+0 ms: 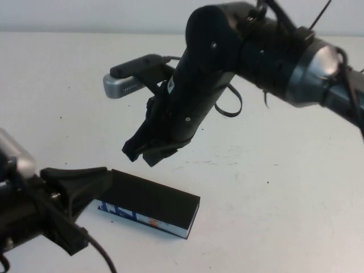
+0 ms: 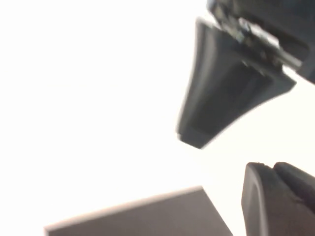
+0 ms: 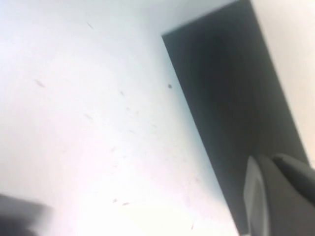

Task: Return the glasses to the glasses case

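Observation:
The glasses case [image 1: 152,202] lies on the white table at the front left, black top face up, with the blue, white and orange print along its near side. It looks closed. The glasses are not visible in any view. My right gripper [image 1: 142,154] hangs open just above and behind the case, empty, with one of its fingers [image 3: 280,196] over the case's black top [image 3: 231,108]. My left gripper [image 1: 95,207] is closed high above the table, overlapping the case's left end only in the high view. One of its fingers [image 2: 275,201] shows beside the case [image 2: 147,216] in the left wrist view, and the right gripper [image 2: 221,93] shows above.
The right arm [image 1: 273,51] stretches in from the back right over the middle of the table. The white table [image 1: 284,187] carries nothing else that I can see.

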Controlling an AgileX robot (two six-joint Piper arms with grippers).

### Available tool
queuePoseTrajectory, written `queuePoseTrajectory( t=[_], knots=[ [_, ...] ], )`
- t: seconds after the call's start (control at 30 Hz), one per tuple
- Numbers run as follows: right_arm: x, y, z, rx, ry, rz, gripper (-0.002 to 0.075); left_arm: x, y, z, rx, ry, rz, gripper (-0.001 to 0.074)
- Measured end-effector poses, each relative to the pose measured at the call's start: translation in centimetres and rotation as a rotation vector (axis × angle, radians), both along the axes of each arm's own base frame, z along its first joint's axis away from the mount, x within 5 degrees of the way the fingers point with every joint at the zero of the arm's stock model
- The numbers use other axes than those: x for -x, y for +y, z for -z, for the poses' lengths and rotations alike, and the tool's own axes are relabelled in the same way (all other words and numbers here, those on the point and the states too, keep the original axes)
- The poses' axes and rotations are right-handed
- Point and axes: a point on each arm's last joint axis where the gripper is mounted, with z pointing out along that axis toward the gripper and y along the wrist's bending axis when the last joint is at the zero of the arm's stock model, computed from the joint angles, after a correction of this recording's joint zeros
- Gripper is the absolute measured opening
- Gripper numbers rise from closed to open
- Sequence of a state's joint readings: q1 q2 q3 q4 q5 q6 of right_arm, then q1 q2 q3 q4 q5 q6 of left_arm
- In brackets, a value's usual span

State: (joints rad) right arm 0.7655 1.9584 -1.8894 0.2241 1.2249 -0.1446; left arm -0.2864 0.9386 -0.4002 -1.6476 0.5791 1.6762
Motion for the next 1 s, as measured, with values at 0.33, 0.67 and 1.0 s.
queuePoseTrajectory(
  t=[0.33, 0.67, 1.0],
  knots=[
    [7.0, -7.4, -7.0, -0.040, -0.106, 0.049, -0.0014, 8.3, 5.8, -4.6, 0.121, -0.502, -0.393, -0.0001],
    [17.4, -17.9, -7.5, -0.195, -0.242, 0.138, -0.0014, 10.0, 8.0, 1.6, 0.151, -0.511, -0.578, -0.0001],
    [23.5, -24.1, -3.9, -0.475, -0.421, 0.248, -0.0014, 9.3, 8.6, 5.0, 0.074, -0.422, -0.656, -0.0001]
  ],
)
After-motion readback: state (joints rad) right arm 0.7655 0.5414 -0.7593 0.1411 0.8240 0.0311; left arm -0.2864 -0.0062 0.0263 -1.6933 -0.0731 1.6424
